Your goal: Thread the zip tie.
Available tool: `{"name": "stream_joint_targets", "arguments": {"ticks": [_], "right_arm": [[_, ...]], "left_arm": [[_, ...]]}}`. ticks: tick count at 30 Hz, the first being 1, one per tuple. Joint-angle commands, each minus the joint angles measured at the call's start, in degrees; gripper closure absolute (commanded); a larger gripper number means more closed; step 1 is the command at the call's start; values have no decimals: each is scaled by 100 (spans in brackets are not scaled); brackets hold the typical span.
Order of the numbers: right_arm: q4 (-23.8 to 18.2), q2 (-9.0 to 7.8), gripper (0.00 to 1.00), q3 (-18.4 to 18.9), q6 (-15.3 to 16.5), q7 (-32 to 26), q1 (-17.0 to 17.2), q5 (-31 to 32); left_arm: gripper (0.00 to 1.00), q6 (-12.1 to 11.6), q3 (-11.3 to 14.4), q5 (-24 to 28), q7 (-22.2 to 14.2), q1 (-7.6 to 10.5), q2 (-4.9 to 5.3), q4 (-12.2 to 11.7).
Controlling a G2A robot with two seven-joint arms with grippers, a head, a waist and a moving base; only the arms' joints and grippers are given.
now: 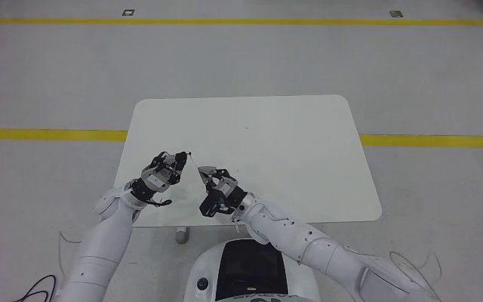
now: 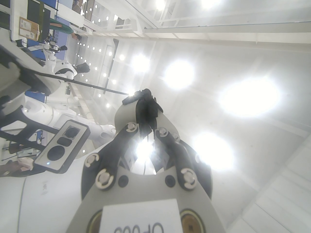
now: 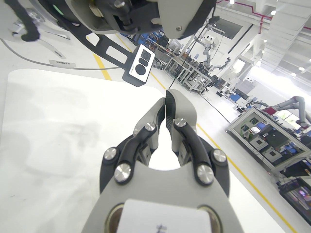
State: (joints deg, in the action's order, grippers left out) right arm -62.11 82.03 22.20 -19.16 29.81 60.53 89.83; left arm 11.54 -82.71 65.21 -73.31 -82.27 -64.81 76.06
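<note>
The zip tie [image 2: 80, 83] is held in the air between the two grippers, above the near left corner of the white surface [image 1: 302, 136]. It is seen as a thin black strap stretched from one gripper to the other, not touching the surface. The left gripper [image 2: 144, 98] is raised well above the surface, and its jaws are closed on one end of the strap, where a dark lump is pinched at the fingertips; whether this is the tie's head cannot be told. The right gripper [image 3: 166, 100] is placed just beside the left one, slightly nearer the robot, and its jaws are pressed together on the other end of the strap, which is seen running out from the tips towards the left gripper. The two grippers are close but apart, with the strap as the only link between them. A yellow floor line [image 1: 423, 140] is seen passing behind the surface.
</note>
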Motion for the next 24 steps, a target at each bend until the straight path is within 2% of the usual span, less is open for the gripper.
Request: {"name": "stream_joint_targets", "arguments": {"ticks": [1, 12, 15, 18, 19, 20, 24], "right_arm": [[1, -2, 0, 69, 38, -16, 42, 12], [31, -57, 0, 262, 133, -191, 164, 12], [-32, -146, 0, 501, 267, -231, 266, 7], [-249, -303, 0, 861, 464, -196, 410, -18], [-390, -362, 0, 997, 604, -101, 493, -109], [-571, -456, 0, 1214, 881, 57, 612, -265], [-605, -481, 0, 1280, 932, 67, 644, -306]], "left_arm": [[100, 0, 0, 0, 0, 0, 0, 0], [100, 0, 0, 0, 0, 0, 0, 0], [100, 0, 0, 0, 0, 0, 0, 0], [100, 0, 0, 0, 0, 0, 0, 0], [100, 0, 0, 0, 0, 0, 0, 0], [100, 0, 0, 0, 0, 0, 0, 0], [100, 0, 0, 0, 0, 0, 0, 0]]}}
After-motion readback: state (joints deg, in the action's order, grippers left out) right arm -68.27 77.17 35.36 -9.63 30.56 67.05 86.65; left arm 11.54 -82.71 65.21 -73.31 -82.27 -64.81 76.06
